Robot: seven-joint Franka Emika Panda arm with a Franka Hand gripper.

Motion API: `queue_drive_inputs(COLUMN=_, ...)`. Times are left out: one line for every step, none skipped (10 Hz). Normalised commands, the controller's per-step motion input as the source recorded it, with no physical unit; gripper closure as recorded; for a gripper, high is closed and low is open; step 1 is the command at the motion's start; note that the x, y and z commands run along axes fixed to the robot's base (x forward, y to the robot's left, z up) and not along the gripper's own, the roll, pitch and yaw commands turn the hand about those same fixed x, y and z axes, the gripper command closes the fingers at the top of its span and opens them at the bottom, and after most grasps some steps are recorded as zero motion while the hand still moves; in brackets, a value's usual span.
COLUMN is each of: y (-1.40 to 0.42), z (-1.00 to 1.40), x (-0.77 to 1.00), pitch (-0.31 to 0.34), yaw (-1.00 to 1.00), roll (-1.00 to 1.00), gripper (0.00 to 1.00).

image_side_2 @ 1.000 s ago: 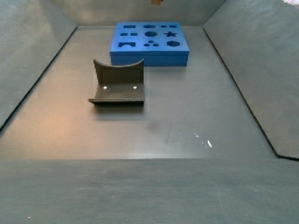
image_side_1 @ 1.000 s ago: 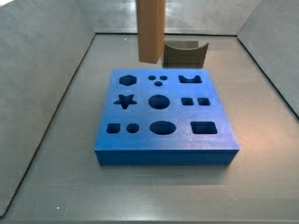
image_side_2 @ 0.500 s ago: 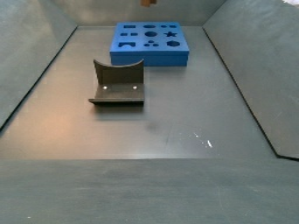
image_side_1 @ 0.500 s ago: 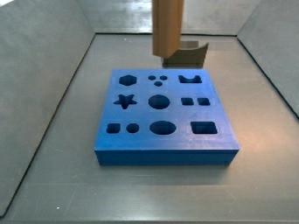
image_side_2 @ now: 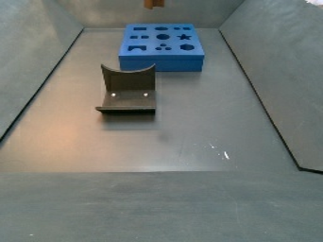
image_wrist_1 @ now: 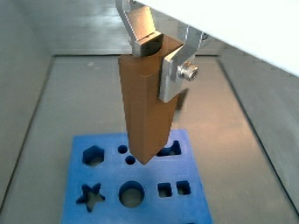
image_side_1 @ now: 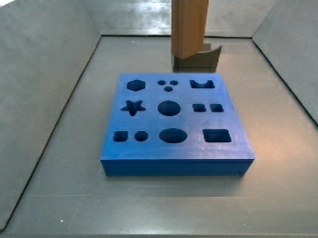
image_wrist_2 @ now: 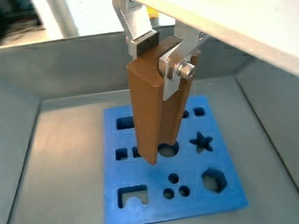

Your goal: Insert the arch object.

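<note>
Tool [image_wrist_1: 162,54] up above the blue board [image_wrist_1: 111,197], silver fingers [image_wrist_1: 179,72] clamped on the upper end of the arch object [image_wrist_1: 142,105], a tall plain brown post. Same grip in both wrist views: tool [image_wrist_2: 160,51] pinching the arch object [image_wrist_2: 152,105] from two opposite sides, dark pad of one finger [image_wrist_2: 183,68] pressed flat on the wood. Post hanging upright, lower end cut off flat, held clear above the board [image_wrist_2: 228,184] (whether the tip lines up with any one cut-out cannot be told from the wrist views).

In a side view, only the lower part of the arch object [image_side_1: 191,28] in frame, running up past the picture's upper edge, in front of the dark fixture [image_side_1: 202,58] standing behind the board [image_side_1: 174,163]. Tool itself out of that frame. Board lying flat on the grey surface [image_side_1: 56,139], walled on its sides, pierced with cut-outs: a star [image_side_1: 133,107], a large round hole [image_side_1: 169,109], a square [image_side_1: 218,136], several smaller shapes.

In a side view from the far end, board [image_side_2: 161,59] seen well back on the surface [image_side_2: 190,180], fixture [image_side_2: 127,90] nearer the camera, apart from the board, curved upright wall on a flat base plate. Just a sliver of the arch object [image_side_2: 153,4] at the upper edge above the board.
</note>
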Motion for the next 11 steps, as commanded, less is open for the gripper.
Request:
queue_drive_inputs(y=0.01, z=-0.03, x=0.06, pitch=-0.050, yaw=-1.00, roll=0.09, gripper=1.00)
queue_drive_inputs(y=0.00, z=-0.03, x=0.03, pitch=-0.051, yaw=-1.00, roll=0.09, gripper=1.00)
queue_drive_inputs(y=0.00, z=-0.03, x=0.01, pitch=-0.051, yaw=-1.00, roll=0.09, gripper=1.00)
queue_drive_inputs(y=0.00, z=-0.03, x=0.00, pitch=-0.050, yaw=-1.00, roll=0.09, gripper=1.00)
queue_drive_inputs(y=0.00, z=-0.07, x=0.00, pitch=-0.031, yaw=-1.00, roll=0.11, gripper=1.00)
queue_drive_inputs(y=0.01, z=-0.22, x=0.20, pitch=-0.031, yaw=-0.90, roll=0.20, gripper=1.00)
queue_drive_inputs(y=0.05, z=-0.23, x=0.36, pitch=-0.010, yaw=-0.78, roll=0.24, gripper=1.00)
queue_drive_inputs(y=0.07, z=-0.23, x=0.37, pitch=-0.004, yaw=-0.77, roll=0.23, gripper=1.00)
queue_drive_inputs(y=0.07, z=-0.20, x=0.37, pitch=-0.009, yaw=-0.79, roll=0.21, gripper=1.00)
queue_drive_inputs(y=0.09, z=-0.19, x=0.32, pitch=-0.007, yaw=-0.84, roll=0.13, gripper=1.00)
queue_drive_inputs(y=0.17, z=-0.27, x=0.31, pitch=0.000, yaw=-0.86, roll=0.01, gripper=1.00)
